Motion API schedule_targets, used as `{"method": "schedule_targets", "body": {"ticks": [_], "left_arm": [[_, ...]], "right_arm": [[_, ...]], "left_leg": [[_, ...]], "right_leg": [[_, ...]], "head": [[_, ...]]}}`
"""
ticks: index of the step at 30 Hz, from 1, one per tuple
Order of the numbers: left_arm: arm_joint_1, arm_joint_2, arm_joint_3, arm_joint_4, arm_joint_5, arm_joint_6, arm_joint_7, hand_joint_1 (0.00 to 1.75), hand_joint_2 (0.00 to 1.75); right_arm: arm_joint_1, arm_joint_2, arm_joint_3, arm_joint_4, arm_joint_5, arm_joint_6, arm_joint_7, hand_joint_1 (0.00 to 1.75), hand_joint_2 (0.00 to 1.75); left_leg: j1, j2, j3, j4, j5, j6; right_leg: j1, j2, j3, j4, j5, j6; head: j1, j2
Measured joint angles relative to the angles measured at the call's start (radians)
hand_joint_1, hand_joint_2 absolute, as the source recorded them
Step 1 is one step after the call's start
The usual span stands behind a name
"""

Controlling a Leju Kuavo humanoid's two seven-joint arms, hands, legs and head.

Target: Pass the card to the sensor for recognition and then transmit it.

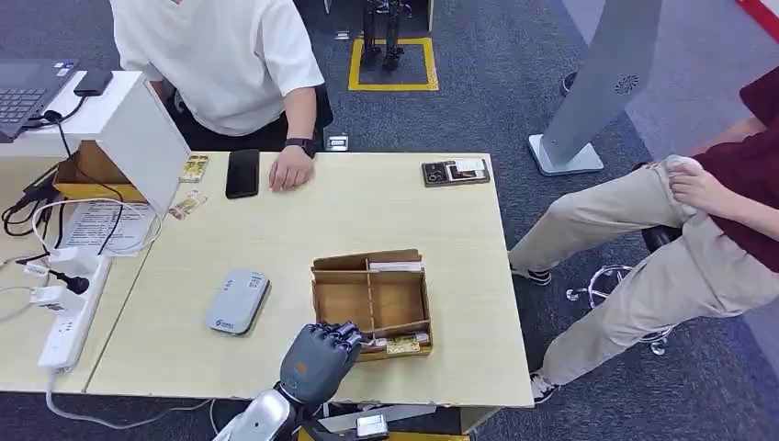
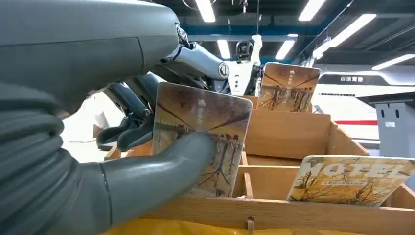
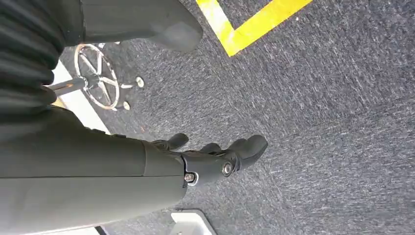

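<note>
A brown wooden divided box point(image 1: 318, 299) stands near the table's front edge, with printed cards point(image 1: 397, 344) in its front compartment. My left hand point(image 1: 320, 358) reaches over the box's front left corner. In the left wrist view its thumb point(image 2: 161, 171) and dark fingers point(image 2: 128, 128) pinch a brown printed card point(image 2: 203, 120), upright at the box's front wall point(image 2: 274, 213). Two other cards point(image 2: 288, 86) point(image 2: 353, 178) lean in the compartments. The grey sensor point(image 1: 237, 301) lies flat on the table left of the box. My right hand point(image 3: 215, 161) hangs over the carpet, holding nothing, fingers loosely apart.
A person in white sits across the table, one hand point(image 1: 292, 170) resting beside a black phone point(image 1: 242, 173). A second device point(image 1: 455, 172) lies at the far right edge. A power strip point(image 1: 66, 331) and cables sit left. Another person point(image 1: 707, 230) sits to the right.
</note>
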Motion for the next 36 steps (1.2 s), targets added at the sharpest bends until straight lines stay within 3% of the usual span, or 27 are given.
{"method": "schedule_targets", "body": {"ticks": [6,12,19,21,27,30,36], "left_arm": [[0.002,-0.004,0.002,0.0,0.01,0.0,-0.011,1.75,1.75],[0.024,-0.042,0.052,-0.042,0.064,0.0,-0.091,1.75,1.75],[0.036,-0.162,0.198,-0.128,0.258,0.0,-0.28,1.75,1.75],[0.035,-0.191,0.229,-0.144,0.304,-0.001,-0.296,1.75,1.75],[0.033,-0.224,0.276,-0.166,0.321,-0.001,-0.302,1.75,1.75],[0.033,-0.228,0.287,-0.171,0.418,-0.001,-0.306,1.75,1.75],[-0.034,-0.232,0.287,-0.169,0.685,-0.003,-0.159,1.75,1.75]], "right_arm": [[0.0,0.0,0.0,0.0,0.0,-0.001,0.0,0.0,1.75],[0.001,0.0,0.0,0.0,-0.002,-0.005,0.0,0.0,1.75],[0.001,0.0,0.0,0.0,-0.007,-0.018,0.004,0.0,1.75],[0.001,0.0,0.0,0.0,-0.008,-0.02,0.005,0.0,1.75],[0.001,0.0,0.0,0.0,-0.008,-0.021,0.005,0.0,1.75],[0.001,0.0,0.0,0.0,-0.009,-0.027,0.008,0.0,1.75],[0.001,0.002,0.0,0.0,-0.007,-0.04,0.015,0.0,1.75]], "left_leg": [[0.0,0.0,0.0,0.0,0.0,0.0],[0.0,0.0,0.0,0.0,0.0,0.0],[0.0,0.0,0.0,0.0,0.0,0.0],[0.0,0.0,0.0,0.0,0.0,0.0],[0.0,0.0,0.0,0.0,0.0,0.0],[0.0,0.0,0.0,0.0,0.0,0.0],[0.0,0.0,0.0,0.0,0.001,0.001]], "right_leg": [[0.0,0.0,0.0,0.0,0.0,0.0],[0.0,0.0,0.0,0.0,0.0,0.0],[0.0,0.0,0.0,0.0,0.0,0.0],[0.0,0.0,0.0,0.0,0.0,0.0],[0.0,0.0,0.0,0.0,0.0,0.0],[0.0,0.0,0.0,0.0,0.0,0.0],[0.0,0.0,0.0,0.0,0.0,0.0]], "head": [[0.0,0.0],[0.0,0.0],[0.0,0.0],[0.0,0.0],[0.0,0.0],[0.0,0.0],[0.0,0.0]]}}
